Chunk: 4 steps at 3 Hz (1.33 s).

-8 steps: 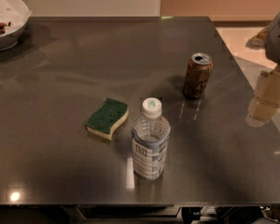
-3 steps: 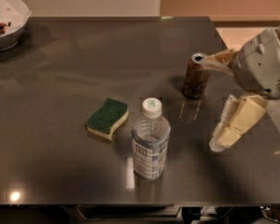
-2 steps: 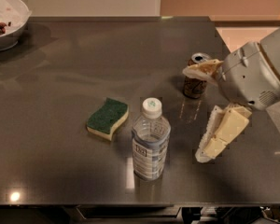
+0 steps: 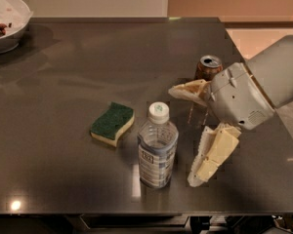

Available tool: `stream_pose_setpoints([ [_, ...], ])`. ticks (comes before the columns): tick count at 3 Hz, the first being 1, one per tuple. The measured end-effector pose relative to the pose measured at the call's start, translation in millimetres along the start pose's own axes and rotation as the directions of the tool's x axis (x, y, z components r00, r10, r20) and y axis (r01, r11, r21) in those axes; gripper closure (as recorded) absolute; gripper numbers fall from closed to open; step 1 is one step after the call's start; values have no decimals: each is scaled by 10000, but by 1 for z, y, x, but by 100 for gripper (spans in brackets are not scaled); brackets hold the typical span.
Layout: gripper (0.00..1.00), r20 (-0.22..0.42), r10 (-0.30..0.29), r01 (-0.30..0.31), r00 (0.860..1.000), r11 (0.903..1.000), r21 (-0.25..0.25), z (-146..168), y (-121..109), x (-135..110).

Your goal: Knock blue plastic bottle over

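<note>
The blue plastic bottle (image 4: 157, 147) stands upright near the table's front edge, clear with a white cap and a pale blue-and-white label. My gripper (image 4: 181, 135) is just to its right, a short gap away, at about the bottle's height. It is open: one cream finger (image 4: 189, 91) points left behind the bottle's cap level, the other finger (image 4: 211, 155) hangs lower toward the front. The bottle is not between them.
A brown drink can (image 4: 208, 68) stands behind my wrist, partly hidden. A green and yellow sponge (image 4: 112, 123) lies left of the bottle. A white bowl (image 4: 7, 21) sits at the far left corner. The dark table (image 4: 63, 67) ends beneath my arm.
My arm has come in from the right edge and moved left toward the bottle, now close beside it. The bottle, sponge and can have not moved.
</note>
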<state>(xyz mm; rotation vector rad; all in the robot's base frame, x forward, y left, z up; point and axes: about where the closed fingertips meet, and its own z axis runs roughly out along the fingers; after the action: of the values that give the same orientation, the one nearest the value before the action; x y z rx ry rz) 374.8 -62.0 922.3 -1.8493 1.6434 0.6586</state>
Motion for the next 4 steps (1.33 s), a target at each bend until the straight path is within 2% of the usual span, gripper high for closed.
stream_pose_setpoints([
  [1, 0, 571, -70, 99, 9983, 9986, -516, 9, 6, -10],
  [3, 0, 1310, -160, 299, 9912, 9941, -1042, 20, 11, -28],
  [4, 16, 1396, -178, 361, 9901, 9909, -1295, 29, 15, -30],
])
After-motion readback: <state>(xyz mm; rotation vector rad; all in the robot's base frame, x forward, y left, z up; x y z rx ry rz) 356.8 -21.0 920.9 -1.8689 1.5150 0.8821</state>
